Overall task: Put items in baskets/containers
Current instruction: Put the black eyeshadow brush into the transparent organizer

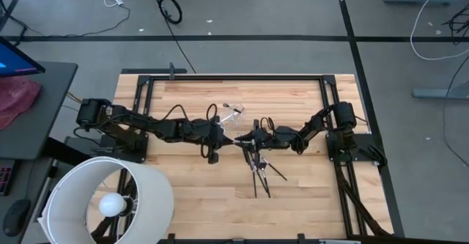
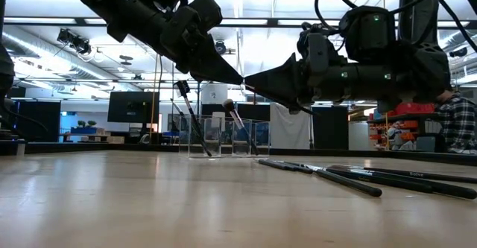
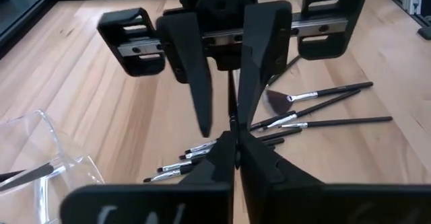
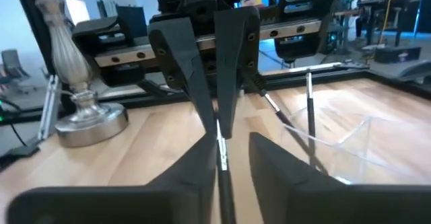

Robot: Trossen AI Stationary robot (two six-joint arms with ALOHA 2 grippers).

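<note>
I see my left hand [image 3: 234, 158] clamped on one brush [image 3: 232, 113] mid-worktop, tip to tip with my part-open right hand [image 4: 229, 158], clear cup [image 1: 233, 116] just beyond, spare brushes [image 1: 262, 176] nearby.

Two black, cable-draped jointed arms [image 1: 161, 125]

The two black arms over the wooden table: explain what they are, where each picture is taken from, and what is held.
They are two robot arms at a wooden table. One picture looks down from above, one looks level across the tabletop, and two come from cameras on the arms' wrists. Loose makeup brushes lie on the wood; a clear plastic cup already holds some. The arms meet tip to tip: the left gripper is shut on one brush, and the right gripper stands open around it.
</note>
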